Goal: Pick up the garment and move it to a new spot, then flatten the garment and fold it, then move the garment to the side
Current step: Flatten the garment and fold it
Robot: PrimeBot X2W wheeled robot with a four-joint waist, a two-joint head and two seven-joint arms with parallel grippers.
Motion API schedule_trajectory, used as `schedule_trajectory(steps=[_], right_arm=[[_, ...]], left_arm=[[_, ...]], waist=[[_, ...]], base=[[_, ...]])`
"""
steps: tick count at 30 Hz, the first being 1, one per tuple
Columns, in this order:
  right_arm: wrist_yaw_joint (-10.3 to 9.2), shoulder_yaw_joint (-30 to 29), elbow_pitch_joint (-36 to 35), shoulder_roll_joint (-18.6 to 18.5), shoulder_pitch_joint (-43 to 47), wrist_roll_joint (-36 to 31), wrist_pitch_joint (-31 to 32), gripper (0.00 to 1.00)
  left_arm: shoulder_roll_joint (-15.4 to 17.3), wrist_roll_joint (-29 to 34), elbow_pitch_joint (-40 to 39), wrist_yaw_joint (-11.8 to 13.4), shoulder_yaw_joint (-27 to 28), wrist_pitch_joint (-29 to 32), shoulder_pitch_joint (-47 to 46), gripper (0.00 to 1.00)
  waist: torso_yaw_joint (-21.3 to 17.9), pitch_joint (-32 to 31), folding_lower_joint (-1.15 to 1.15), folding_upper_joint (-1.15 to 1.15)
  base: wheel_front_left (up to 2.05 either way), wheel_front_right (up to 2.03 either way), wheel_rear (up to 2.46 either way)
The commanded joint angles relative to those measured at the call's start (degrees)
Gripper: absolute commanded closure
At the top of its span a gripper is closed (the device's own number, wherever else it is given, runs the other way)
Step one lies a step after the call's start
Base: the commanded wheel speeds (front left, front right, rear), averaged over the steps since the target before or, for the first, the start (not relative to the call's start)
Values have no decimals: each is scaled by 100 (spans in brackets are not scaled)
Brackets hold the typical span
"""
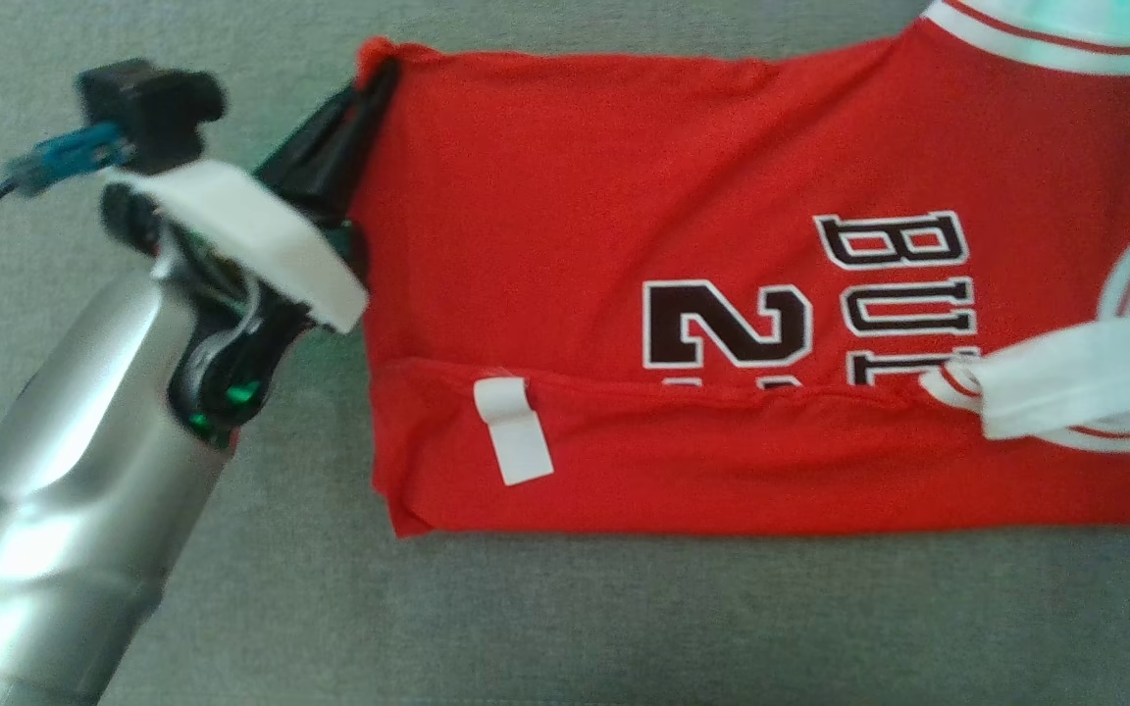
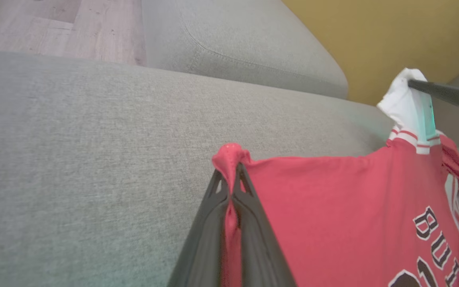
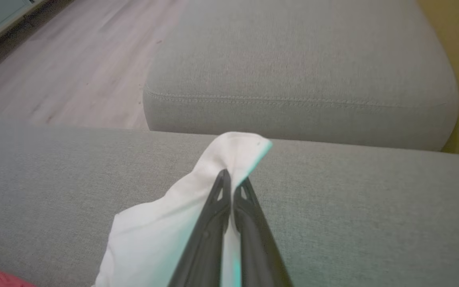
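The garment is a red jersey with black-and-white lettering and white trim, lying partly folded on the grey cushion. My left gripper is shut on its upper left corner. In the left wrist view the red corner bunches up between the closed fingers of that gripper. My right gripper is shut on a white trimmed part of the garment, lifted a little off the cushion. The left wrist view also shows the right gripper pinching that white piece.
A second grey cushion lies beyond the one I work on, with a seam gap between them. Wooden floor is off to one side and a yellow wall on the other. A white label sits on the garment's folded lower band.
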Motion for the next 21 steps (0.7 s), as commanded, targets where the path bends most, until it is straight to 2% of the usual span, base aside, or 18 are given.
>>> schedule_trajectory(steps=[1, 7, 12, 16, 21], right_arm=[[-4, 43, -459, -110, 250, 116, -9, 100], [-4, -62, -1807, -384, 1878, 591, 124, 100], [-4, -263, -2741, -296, 3273, 749, 315, 100], [-4, -355, -3038, -220, 3955, 767, 371, 100], [-4, -220, -2990, -225, 4338, 708, 484, 100]], left_arm=[[335, -47, -313, 81, 360, -130, 140, 100], [702, -156, -1306, 367, 535, -443, 1289, 100], [1011, -228, -2129, 779, 649, -664, 2481, 100], [1104, -339, -2545, 1063, 791, -903, 3240, 100], [1170, -344, -2710, 1218, 726, -965, 3768, 100]], waist=[[-134, -126, 0, 0], [-409, -498, 0, 0], [-657, -746, 0, 0], [-768, -863, 0, 0], [-827, -954, 0, 0]], base=[[0, 0, 0], [0, 0, 0], [0, 0, 0], [0, 0, 0], [0, 0, 0]])
